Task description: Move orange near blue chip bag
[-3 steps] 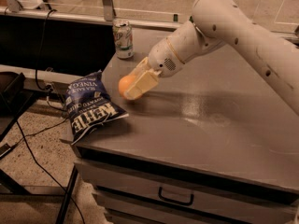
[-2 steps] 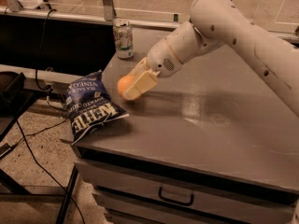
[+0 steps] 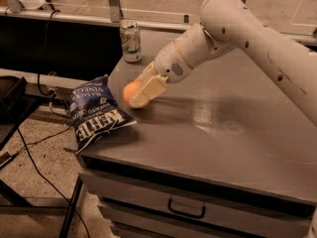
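The orange [image 3: 131, 91] is a small round fruit on the grey cabinet top, just right of the blue chip bag [image 3: 95, 114]. The bag is dark blue with white "Kettle" lettering and lies at the top's left edge, partly overhanging it. My gripper [image 3: 140, 92] reaches in from the upper right. Its cream fingers [image 3: 150, 87] sit around the orange, one on the near side and one behind it. The orange rests at or just above the surface. A gap of a few centimetres separates it from the bag.
A silver-green soda can [image 3: 131, 40] stands at the back left of the cabinet top [image 3: 223, 128]. My white arm [image 3: 257, 38] crosses the upper right. Cables [image 3: 34, 143] hang over the floor at the left. A drawer handle [image 3: 186, 212] shows below the front edge.
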Controlling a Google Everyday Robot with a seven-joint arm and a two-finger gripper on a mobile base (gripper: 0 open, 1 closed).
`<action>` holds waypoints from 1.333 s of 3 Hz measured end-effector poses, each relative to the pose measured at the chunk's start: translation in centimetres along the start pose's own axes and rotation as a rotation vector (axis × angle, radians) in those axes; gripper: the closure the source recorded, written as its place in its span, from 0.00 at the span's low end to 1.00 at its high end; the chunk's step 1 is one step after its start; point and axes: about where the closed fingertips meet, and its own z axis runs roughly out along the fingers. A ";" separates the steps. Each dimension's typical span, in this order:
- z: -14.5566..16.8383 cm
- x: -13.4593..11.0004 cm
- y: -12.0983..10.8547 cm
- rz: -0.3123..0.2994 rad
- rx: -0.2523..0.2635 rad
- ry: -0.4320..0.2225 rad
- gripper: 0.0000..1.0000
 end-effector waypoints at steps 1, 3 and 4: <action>0.2 0.0 0.0 -0.001 -0.003 0.000 0.00; -0.9 -0.3 0.1 -0.020 -0.002 0.001 0.00; -6.6 0.4 0.4 -0.071 0.084 0.004 0.00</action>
